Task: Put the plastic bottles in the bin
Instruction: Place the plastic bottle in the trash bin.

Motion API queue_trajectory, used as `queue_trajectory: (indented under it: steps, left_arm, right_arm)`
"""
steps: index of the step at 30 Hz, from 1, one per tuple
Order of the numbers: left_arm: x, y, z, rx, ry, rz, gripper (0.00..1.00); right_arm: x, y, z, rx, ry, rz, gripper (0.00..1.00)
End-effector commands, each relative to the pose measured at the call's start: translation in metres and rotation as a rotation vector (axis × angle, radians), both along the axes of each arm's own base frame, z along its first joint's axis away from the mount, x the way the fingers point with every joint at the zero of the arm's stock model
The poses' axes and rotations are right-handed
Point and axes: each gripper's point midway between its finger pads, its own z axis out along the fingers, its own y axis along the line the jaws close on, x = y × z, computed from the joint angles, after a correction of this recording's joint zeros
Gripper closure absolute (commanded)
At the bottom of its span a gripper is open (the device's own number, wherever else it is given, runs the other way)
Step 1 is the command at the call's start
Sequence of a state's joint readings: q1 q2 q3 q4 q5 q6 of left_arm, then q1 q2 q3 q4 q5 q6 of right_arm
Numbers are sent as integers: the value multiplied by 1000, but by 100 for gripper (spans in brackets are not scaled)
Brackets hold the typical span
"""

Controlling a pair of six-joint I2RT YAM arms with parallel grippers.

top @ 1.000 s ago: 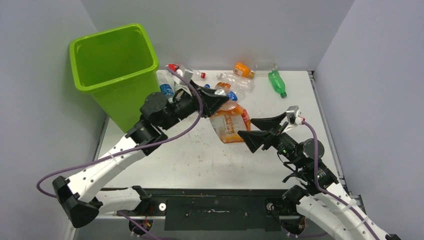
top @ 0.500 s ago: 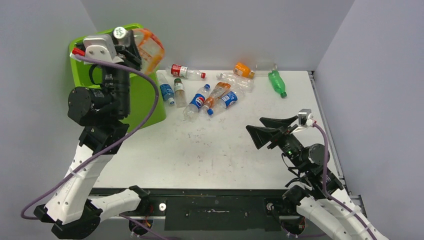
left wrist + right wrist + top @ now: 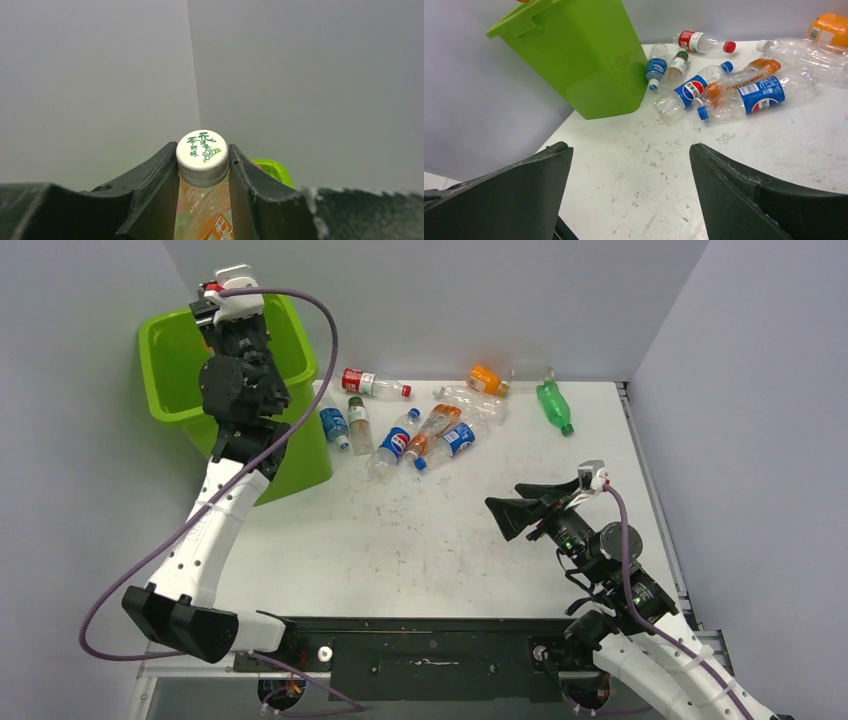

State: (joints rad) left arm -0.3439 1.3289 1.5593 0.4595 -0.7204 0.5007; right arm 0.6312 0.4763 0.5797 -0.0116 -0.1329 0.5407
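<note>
Left hand [image 3: 202, 147] swung over bin [image 3: 165, 335] rim, pinching orange bottle [image 3: 200, 215], right hand [image 3: 503, 497] spread, apart from other bottles [image 3: 420, 435].

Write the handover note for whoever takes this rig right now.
Left gripper: shut on an orange-tinted bottle with a white cap, raised at the bin rim, not yet released.
Right gripper: open, empty, well above the table.
Left to do: roughly ten bottles lie along the far edge, with a green bottle farthest right.
Done: unknown, since the bin's contents are hidden.
Next: probably drop the held bottle.
</note>
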Motion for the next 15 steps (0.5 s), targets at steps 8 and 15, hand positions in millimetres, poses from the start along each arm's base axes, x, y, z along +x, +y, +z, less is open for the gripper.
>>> queue_trajectory:
  steps: [8,15]
  left_arm:
    - [40,1,-36,-158,45,-88,20]
    - [-16,-45,13,-156,-36,-246,4]
  right_arm:
    - [1,-17,11,-51,-24,-76,10]
    - [12,-22,10,-56,-1,-139,10]
